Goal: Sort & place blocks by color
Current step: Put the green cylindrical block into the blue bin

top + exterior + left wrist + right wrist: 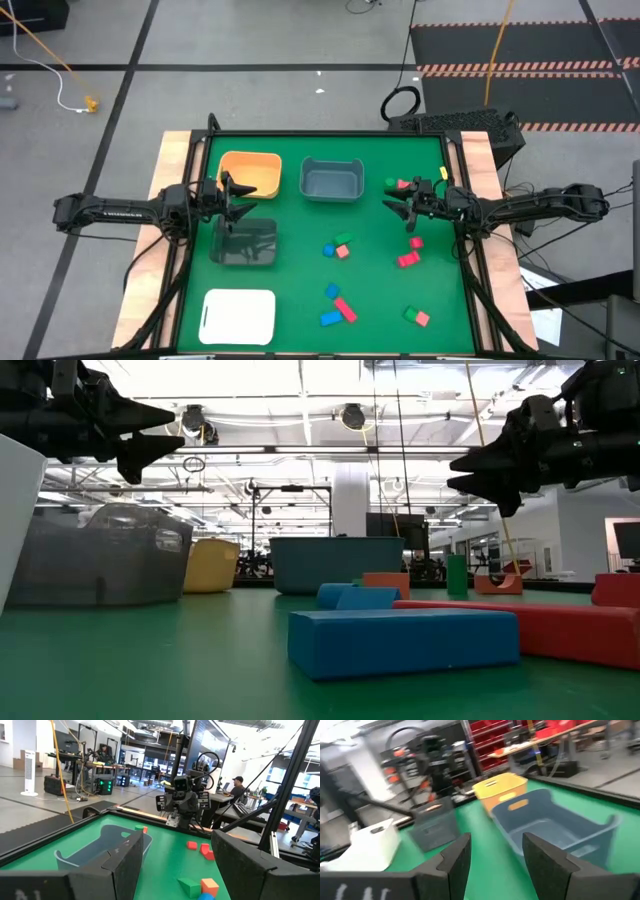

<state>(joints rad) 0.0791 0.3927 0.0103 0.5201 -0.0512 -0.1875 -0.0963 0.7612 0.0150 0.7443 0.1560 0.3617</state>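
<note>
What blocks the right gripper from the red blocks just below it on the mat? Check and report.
Nothing visible does. The right gripper hangs open and empty above the green mat; the red blocks lie on bare mat close beside it, with no bin or other block in between.

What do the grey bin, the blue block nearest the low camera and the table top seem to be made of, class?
Grey bin: probably moulded plastic, semi-matte; thin smooth walls with a cut-out handle slot.
Blue block: looks like painted wood or solid plastic, matte; flat even colour, crisp edges. Cannot tell which.
Table top: green mat or felt-like sheet, matte; no glare, wooden strips showing along the sides.
</note>
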